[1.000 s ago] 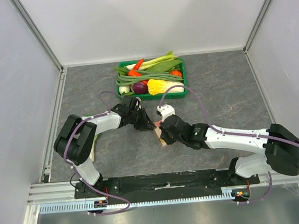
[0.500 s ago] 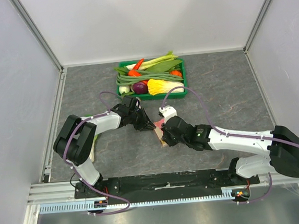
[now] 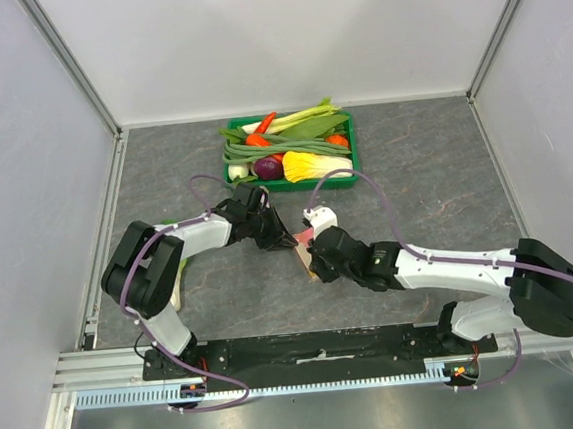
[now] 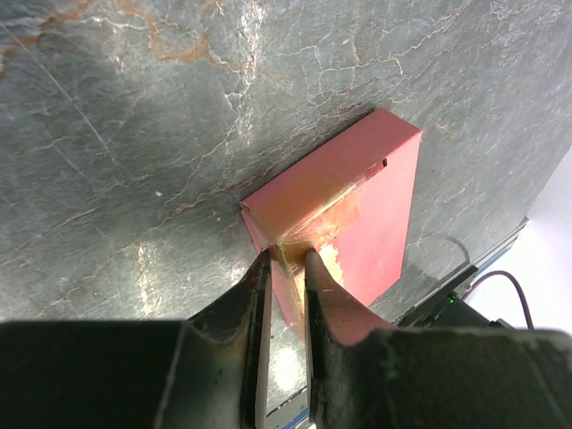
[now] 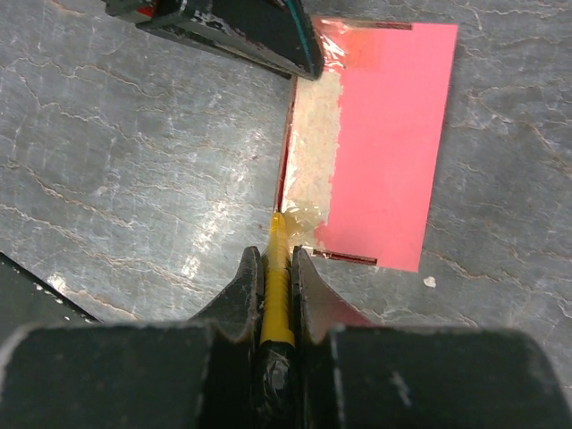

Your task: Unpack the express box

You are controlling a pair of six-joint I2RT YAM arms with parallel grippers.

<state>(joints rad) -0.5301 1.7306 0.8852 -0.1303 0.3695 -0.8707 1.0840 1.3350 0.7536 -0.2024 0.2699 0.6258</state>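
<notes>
The express box (image 4: 357, 206) is a thin pink carton lying flat on the grey stone table; clear tape runs along one scuffed edge. My left gripper (image 4: 286, 259) is shut on the box's near taped corner, one finger on either side of the edge. In the right wrist view the express box (image 5: 389, 134) lies just ahead, and my right gripper (image 5: 275, 255) is shut on a yellow cutter (image 5: 277, 295) whose tip touches the taped corner. The left fingers (image 5: 259, 31) show at the box's far end. From above, the box (image 3: 308, 263) is mostly hidden between the left gripper (image 3: 287, 240) and the right gripper (image 3: 316, 259).
A green crate (image 3: 354, 153) full of vegetables stands behind the box at the table's far middle. White walls close in the table on three sides, and purple cables loop off both arms.
The right gripper with the cutter has edged slightly left along the box's edge. The left jaws have closed a touch on the corner. The box has stayed put.
</notes>
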